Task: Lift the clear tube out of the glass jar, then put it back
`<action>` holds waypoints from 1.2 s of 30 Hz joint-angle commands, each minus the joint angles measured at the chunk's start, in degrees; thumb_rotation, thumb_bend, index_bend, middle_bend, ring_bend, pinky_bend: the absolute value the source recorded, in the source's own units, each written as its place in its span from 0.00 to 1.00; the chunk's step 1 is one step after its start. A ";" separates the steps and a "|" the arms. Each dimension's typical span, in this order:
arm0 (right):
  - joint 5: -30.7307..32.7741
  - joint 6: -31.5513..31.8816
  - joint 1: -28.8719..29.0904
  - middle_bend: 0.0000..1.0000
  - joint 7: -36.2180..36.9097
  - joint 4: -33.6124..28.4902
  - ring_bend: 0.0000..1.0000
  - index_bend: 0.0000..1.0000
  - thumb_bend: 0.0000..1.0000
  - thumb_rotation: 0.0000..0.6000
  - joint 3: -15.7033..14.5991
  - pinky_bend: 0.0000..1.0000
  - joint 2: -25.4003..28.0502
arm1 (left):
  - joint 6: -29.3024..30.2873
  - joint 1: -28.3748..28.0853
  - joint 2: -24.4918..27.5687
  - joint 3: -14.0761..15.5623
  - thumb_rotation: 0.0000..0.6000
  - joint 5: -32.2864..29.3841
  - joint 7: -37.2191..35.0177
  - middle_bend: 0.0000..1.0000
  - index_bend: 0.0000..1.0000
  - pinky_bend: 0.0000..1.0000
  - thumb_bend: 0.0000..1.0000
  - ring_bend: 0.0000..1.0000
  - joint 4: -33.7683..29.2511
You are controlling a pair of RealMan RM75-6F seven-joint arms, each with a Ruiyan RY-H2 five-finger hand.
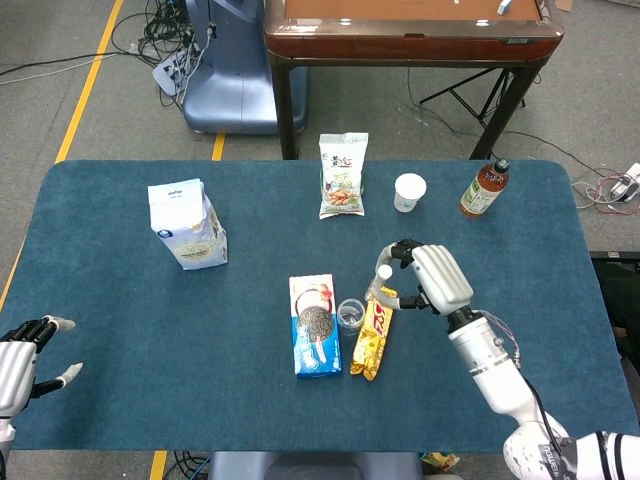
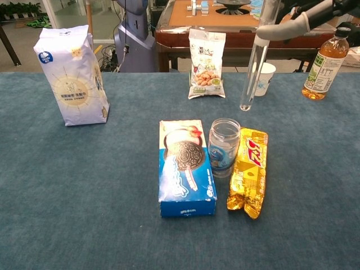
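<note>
The clear tube (image 2: 254,67) hangs upright in the air, fully out of the glass jar (image 2: 224,147), above and to the right of its mouth. My right hand (image 1: 432,280) pinches the tube near its top; in the chest view only a finger (image 2: 292,23) shows at the upper edge. From the head camera the tube (image 1: 380,282) looks short and white-capped beside the hand. The empty jar (image 1: 350,316) stands between a blue cookie box and a yellow snack bar. At the table's lower left corner my left hand (image 1: 22,355) hovers with fingers spread and nothing in it.
A blue cookie box (image 2: 185,166) and a yellow snack bar (image 2: 249,171) flank the jar. A white bag (image 2: 72,76) stands far left. A peanut pouch (image 2: 206,56), a paper cup (image 2: 264,77) and a bottle of tea (image 2: 324,63) line the far edge.
</note>
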 commanded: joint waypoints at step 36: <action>-4.55 0.51 -6.22 0.67 0.87 8.01 0.50 0.79 0.46 1.00 -4.46 0.49 3.03 | -0.86 -0.19 -0.08 0.11 1.00 -0.38 1.06 0.36 0.36 0.43 0.16 0.32 -0.40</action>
